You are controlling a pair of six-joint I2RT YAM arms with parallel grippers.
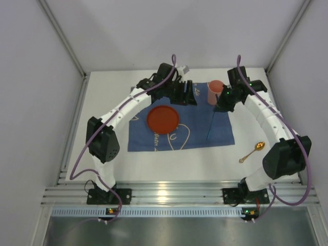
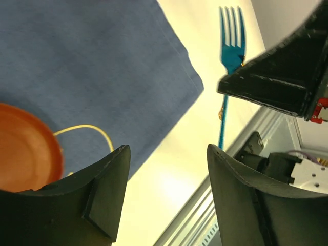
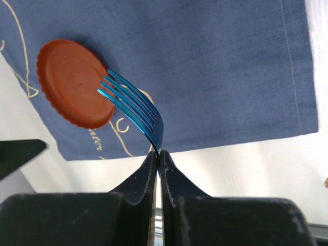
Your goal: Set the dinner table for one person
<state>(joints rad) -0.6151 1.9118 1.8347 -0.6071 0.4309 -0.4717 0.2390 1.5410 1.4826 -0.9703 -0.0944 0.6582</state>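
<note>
Right gripper [image 3: 158,154]: jaws pinched tight on the blue fork [image 3: 136,107] by its handle, above the blue mat [image 3: 230,66]. Left gripper [image 2: 166,148]: jaws apart, nothing held (over the mat's edge). Dinner table [image 1: 179,164]: white, lying under the mat, orange plate [image 1: 163,119], cup [image 1: 215,92] and gold spoon [image 1: 252,152].

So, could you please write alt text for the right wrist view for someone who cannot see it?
The right end effector is shut on the handle of a blue fork, tines pointing away from the camera. Behind it, an orange plate sits on a blue cloth mat lying on the white table.
</note>
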